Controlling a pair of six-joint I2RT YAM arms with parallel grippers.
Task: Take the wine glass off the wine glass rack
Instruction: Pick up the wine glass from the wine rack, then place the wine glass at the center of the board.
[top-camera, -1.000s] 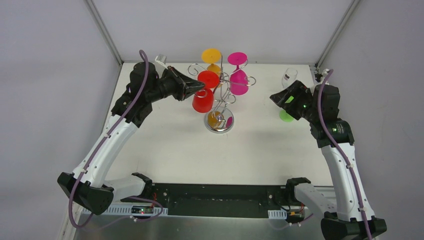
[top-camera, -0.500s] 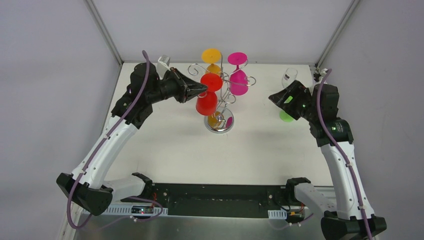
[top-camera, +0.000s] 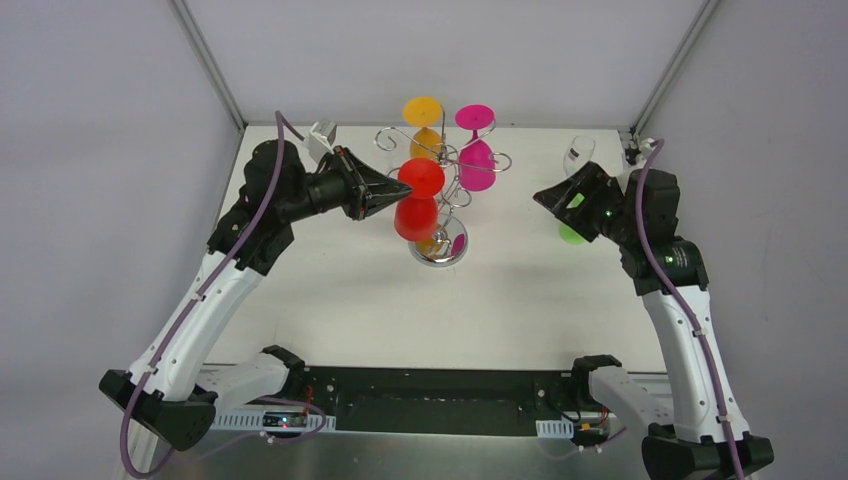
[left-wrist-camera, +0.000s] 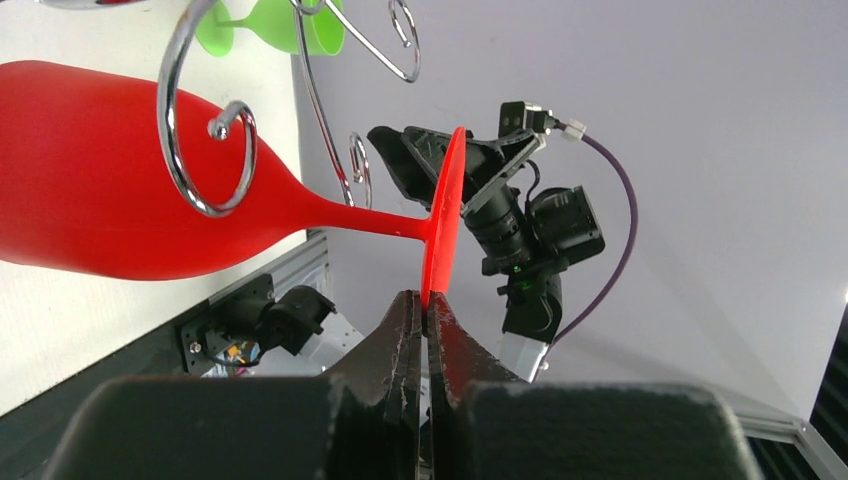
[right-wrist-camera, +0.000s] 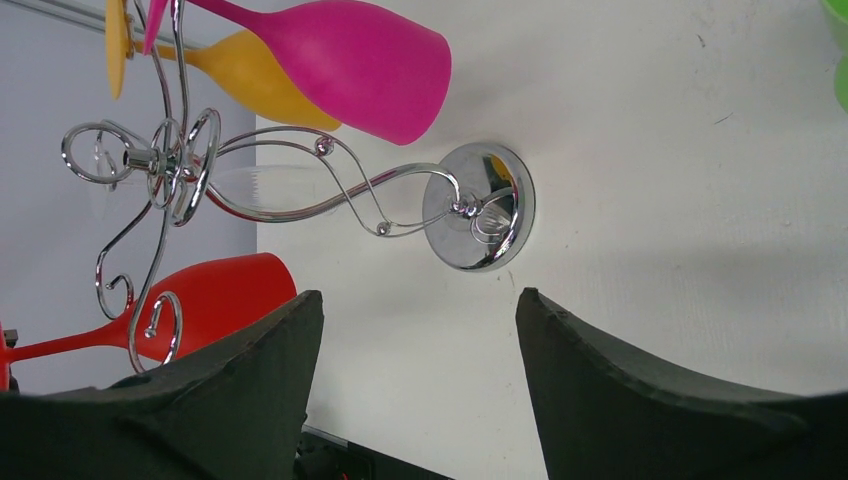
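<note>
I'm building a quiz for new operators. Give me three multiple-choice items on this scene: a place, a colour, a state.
1. Where does the left hand grip the red wine glass? A the bowl; B the stem; C the foot's edge.
2. What colour is the glass off the wine glass rack, near the right hand? A green; B orange; C pink.
3. How is the right hand? A open, empty; B shut on a glass; C shut on the rack.
Key: 1 C, its fingers pinch the foot's rim; 2 A, the green glass stands apart; 3 A, its fingers gape with nothing between.
</note>
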